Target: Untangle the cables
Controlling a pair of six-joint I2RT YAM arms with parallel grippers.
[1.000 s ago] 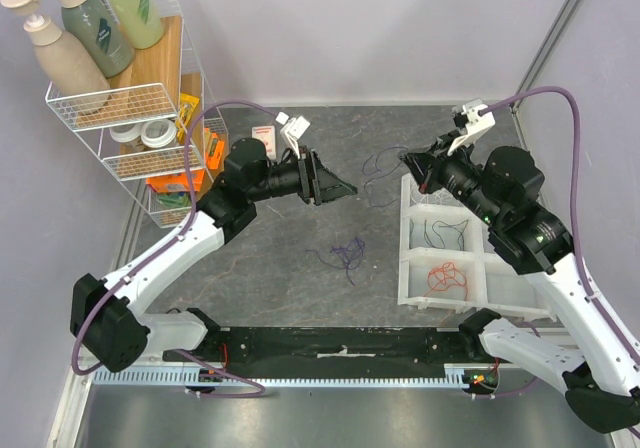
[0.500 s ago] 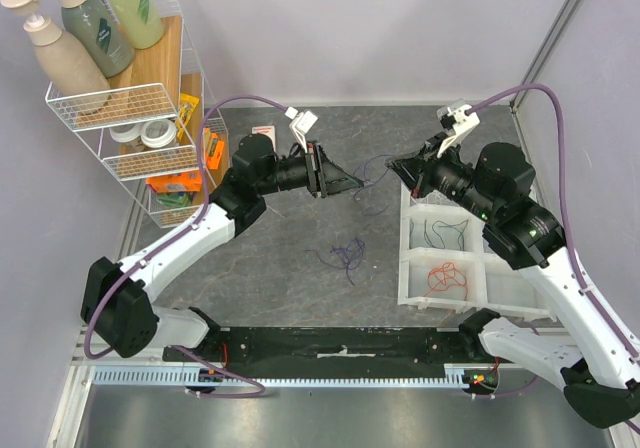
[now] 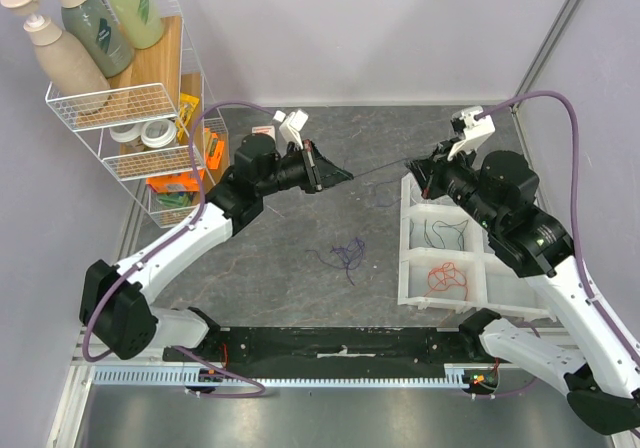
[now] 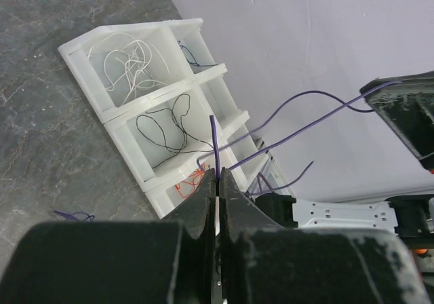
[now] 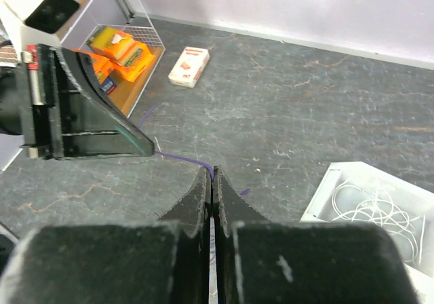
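A purple cable runs nearly taut above the table between my two grippers. My left gripper is shut on one end, and the strand rises out of its closed tips. My right gripper is shut on the cable partway along, pinched at its tips. A small tangle of purple and dark cables lies on the table below. The white tray holds white cables, a dark cable and an orange cable in separate compartments.
A wire shelf with bottles, tape rolls and orange packets stands at the far left. A small white box lies on the table near the back. Walls close the table at the back and on the right.
My left gripper moved in toward the right gripper, shut on the purple cable, then drew back slightly. The cable went from hanging loops to a nearly straight line.
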